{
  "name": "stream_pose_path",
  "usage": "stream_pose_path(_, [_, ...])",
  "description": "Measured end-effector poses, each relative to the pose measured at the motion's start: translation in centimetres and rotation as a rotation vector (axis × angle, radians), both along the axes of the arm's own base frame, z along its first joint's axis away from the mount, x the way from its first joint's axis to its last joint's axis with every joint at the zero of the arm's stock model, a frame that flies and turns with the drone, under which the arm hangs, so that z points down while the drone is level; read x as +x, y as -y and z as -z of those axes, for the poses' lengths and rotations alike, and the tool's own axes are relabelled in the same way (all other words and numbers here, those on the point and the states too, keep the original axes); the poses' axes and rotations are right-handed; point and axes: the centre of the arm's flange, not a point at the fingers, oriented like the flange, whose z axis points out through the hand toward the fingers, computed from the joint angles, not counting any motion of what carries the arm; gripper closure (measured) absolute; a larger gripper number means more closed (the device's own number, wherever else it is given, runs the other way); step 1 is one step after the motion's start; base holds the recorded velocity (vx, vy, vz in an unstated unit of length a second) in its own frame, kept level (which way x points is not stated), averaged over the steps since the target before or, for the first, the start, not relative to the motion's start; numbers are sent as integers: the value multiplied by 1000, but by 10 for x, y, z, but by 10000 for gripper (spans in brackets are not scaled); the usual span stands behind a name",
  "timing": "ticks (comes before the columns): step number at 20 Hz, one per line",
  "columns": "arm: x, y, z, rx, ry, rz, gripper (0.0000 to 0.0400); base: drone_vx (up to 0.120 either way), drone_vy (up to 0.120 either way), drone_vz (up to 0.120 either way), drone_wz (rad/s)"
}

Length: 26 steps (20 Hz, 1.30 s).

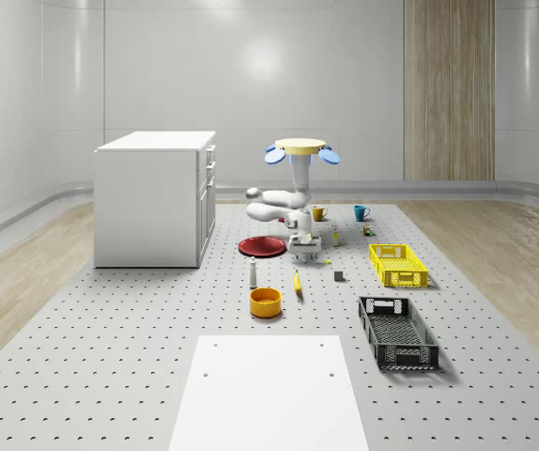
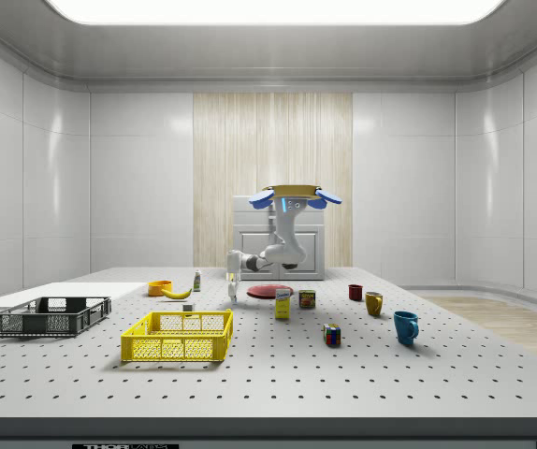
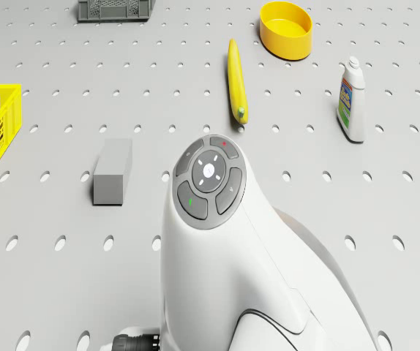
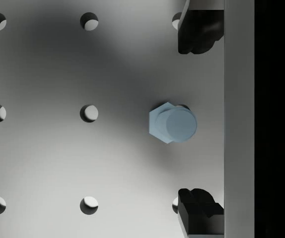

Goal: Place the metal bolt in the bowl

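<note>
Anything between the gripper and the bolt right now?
Nothing visible. In the wrist view the bolt stands upright on the bare perforated table, between the gripper's open fingers, with clear gaps either side. The drone hovers above that spot.

A banana (image 3: 236,80), white bottle (image 3: 351,101) and grey block (image 3: 112,171) lie near 1 yellow crate (image 1: 397,264).

Open perforated table (image 3: 64,241) was seen between the gray block (image 3: 113,170), banana (image 3: 237,80) and bottle (image 3: 352,101).

Two crates (image 1: 398,264), three mugs (image 2: 405,325), one orange bowl (image 1: 265,301), one banana (image 3: 237,80), one red plate (image 1: 262,246)
</note>
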Motion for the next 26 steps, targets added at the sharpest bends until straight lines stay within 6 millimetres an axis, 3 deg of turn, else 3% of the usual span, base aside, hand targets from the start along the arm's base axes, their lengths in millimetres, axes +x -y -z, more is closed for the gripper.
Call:
stream_pose_path(6, [-5, 0, -1, 0, 0, 0, 0, 0, 0, 0, 0])
stream_pose_path(7, [-5, 0, -1, 0, 0, 0, 24, 0, 0, 0, 0])
stream_pose_path(8, [-5, 0, -1, 0, 0, 0, 85, 0, 0, 0, 0])
stream_pose_path(10, [-6, 0, -2, 0, 0, 0, 169, 0, 0, 0, 0])
stream_pose_path(14, [-6, 0, -2, 0, 0, 0, 252, 0, 0, 0, 0])
stream_pose_path(19, [-6, 0, -2, 0, 0, 0, 286, 0, 0, 0, 0])
stream_pose_path(26, [-6, 0, 8, 0, 0, 0, 298, 0, 0, 0, 0])
